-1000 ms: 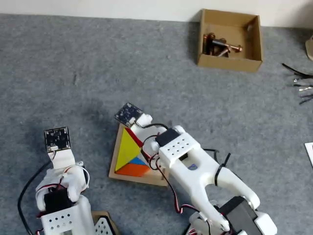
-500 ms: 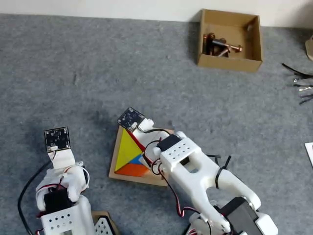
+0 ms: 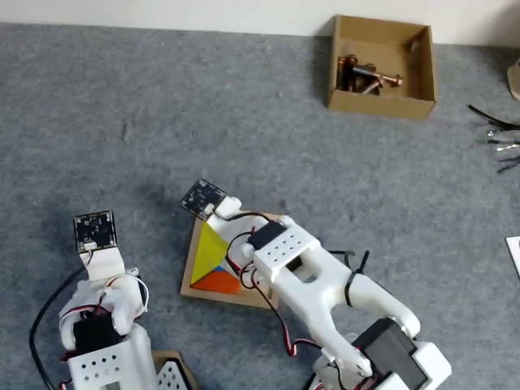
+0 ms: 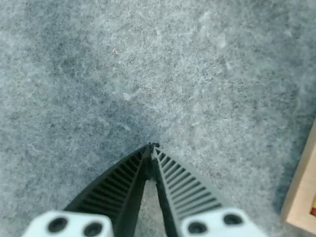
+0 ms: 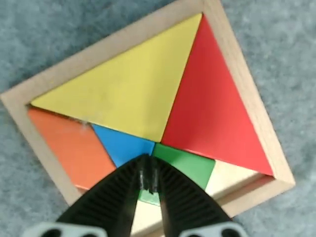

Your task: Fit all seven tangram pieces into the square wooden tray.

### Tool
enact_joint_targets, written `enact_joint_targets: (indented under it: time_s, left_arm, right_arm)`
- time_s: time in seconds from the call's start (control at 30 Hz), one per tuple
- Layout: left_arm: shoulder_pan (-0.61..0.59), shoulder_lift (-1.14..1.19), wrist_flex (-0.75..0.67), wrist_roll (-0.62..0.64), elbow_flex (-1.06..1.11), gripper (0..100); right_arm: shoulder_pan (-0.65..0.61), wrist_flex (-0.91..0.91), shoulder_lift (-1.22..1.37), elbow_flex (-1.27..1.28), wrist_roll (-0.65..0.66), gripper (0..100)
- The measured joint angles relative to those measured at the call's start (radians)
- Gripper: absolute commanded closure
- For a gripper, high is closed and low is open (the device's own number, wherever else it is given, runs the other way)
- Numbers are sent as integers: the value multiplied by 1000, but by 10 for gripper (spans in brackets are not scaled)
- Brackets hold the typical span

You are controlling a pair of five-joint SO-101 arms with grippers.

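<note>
Nearest, left claw (image 4: 151, 146): one, pinched closed over bare carpet (image 4: 148, 59).
Right claw (image 5: 148, 168): one, pinched closed, tips over the green piece (image 5: 190, 168).
Tray (image 5: 248, 96): one, on the carpet under the right claw.
Pieces (image 5: 123, 94): seven, all seated in the tray.
Box (image 3: 378, 106): one, far off, holding metal parts (image 3: 366, 75).
</note>
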Motion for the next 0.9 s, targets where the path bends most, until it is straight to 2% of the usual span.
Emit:
enact_joint_targets:
  time_s: [0.33,0.5,0.6,0.77,0.9]
  left_arm:
    - [0,0,0,0,0,995]
    - [0,0,0,0,0,995]
    - [0,0,0,0,0,995]
    - [0,0,0,0,0,995]
    - [0,0,0,0,0,995]
  right_arm:
    - [3,54,-175,2,0,994]
    - [106,127,-315,2,0,990]
    - [192,160,-364,2,0,950]
    - [344,169,-371,2,0,909]
    - [373,180,-315,6,0,907]
